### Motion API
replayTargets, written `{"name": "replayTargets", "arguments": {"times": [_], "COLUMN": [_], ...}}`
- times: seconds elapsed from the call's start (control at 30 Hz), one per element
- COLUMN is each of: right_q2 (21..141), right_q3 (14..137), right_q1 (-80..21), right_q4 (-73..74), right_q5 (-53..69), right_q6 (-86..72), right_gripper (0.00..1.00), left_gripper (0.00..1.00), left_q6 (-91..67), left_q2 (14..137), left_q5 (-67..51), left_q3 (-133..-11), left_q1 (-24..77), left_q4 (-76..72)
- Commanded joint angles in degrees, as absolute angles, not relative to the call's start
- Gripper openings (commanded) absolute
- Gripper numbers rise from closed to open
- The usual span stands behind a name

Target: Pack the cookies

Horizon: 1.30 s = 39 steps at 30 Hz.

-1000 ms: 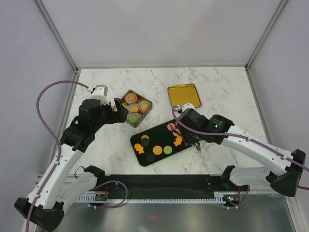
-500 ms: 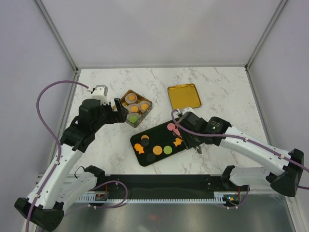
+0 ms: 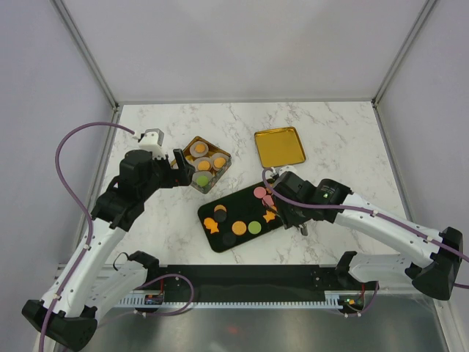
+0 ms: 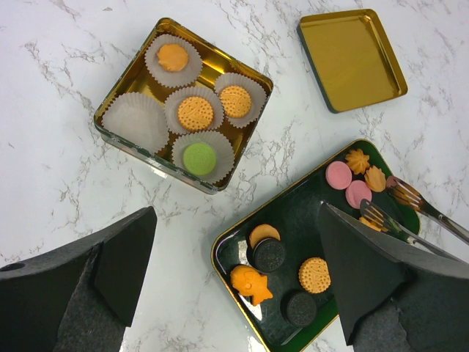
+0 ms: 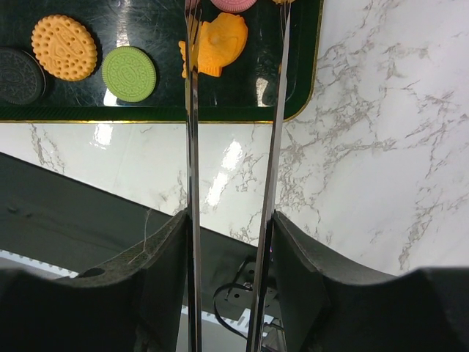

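Observation:
The cookies lie on a black tray [image 3: 242,206], also in the left wrist view [image 4: 293,220]: pink rounds [image 4: 338,174], orange flowers [image 4: 357,160], dark rounds [image 4: 269,254], a green one [image 5: 129,73] and an orange fish shape [image 5: 220,44]. A gold tin [image 3: 223,172] holds white paper cups with orange cookies [image 4: 196,112] and a green one [image 4: 199,158]; one cup [image 4: 134,121] is empty. My right gripper [image 5: 231,220] holds metal tongs [image 5: 192,147], whose spread arms straddle the fish cookie. My left gripper [image 4: 236,211] hangs open and empty near the tin.
The tin's gold lid [image 3: 279,147] lies upside down behind the tray's right end. White walls enclose the marble table [image 3: 352,139] on three sides. A black rail [image 3: 242,282] runs along the near edge.
My right gripper with the tongs has shifted slightly toward the near edge over the tray's right end. The left arm has not moved.

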State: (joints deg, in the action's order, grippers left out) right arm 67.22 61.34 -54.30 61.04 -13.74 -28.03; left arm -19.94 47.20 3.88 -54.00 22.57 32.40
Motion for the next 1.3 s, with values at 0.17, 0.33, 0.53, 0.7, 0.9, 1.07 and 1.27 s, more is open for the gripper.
{"name": "replayTargets", "arguments": {"times": [0.17, 0.33, 0.53, 0.7, 0.9, 1.07, 1.27], "right_q2": [65.21, 65.31, 63.63, 62.75, 63.45, 64.42, 66.00], "right_q3": [60.56, 59.85, 59.50, 58.18, 57.75, 57.39, 58.80], "right_q1": [-54.05, -54.05, -54.05, -53.96, -53.88, -53.88, -53.96], "right_q4": [60.30, 59.68, 61.52, 62.49, 61.61, 59.86, 58.45], "right_q5": [-12.22, -10.73, -8.27, -6.24, -4.31, -3.25, -3.34], "right_q6": [-29.97, -30.50, -31.55, -32.34, -32.34, -31.99, -30.85], "right_gripper": [0.54, 0.54, 0.54, 0.54, 0.54, 0.54, 0.52], "left_gripper": [1.00, 1.00, 1.00, 1.00, 1.00, 1.00, 1.00], "left_q6": [-20.65, -20.57, -20.65, -20.65, -20.65, -20.65, -20.57], "left_q2": [46.76, 46.67, 46.84, 46.58, 46.49, 46.49, 46.41], "left_q5": [2.90, 3.25, 2.99, 3.16, 3.16, 3.25, 3.43], "left_q3": [-53.96, -53.70, -53.70, -53.79, -53.70, -53.70, -53.70], "left_q1": [22.15, 22.15, 22.15, 22.15, 22.15, 22.15, 22.15], "left_q4": [29.79, 29.79, 29.79, 29.79, 29.71, 29.79, 29.79]}}
